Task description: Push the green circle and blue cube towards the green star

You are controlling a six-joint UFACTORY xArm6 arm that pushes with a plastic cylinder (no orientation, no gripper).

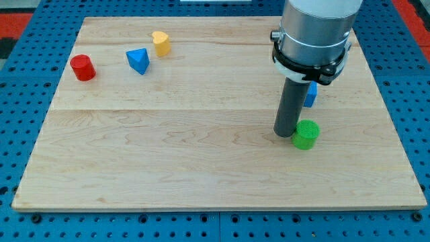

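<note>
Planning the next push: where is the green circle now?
The green circle sits at the board's lower right, touching my tip on the view's left, with the blue cube just above.

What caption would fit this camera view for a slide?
My tip rests just left of the green circle, with the blue cube partly hidden behind the rod; no green star is visible.

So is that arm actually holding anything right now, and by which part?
Nothing is held. My tip only pushes; it sits on the board just left of the green circle, with the blue cube partly hidden behind the rod.
</note>
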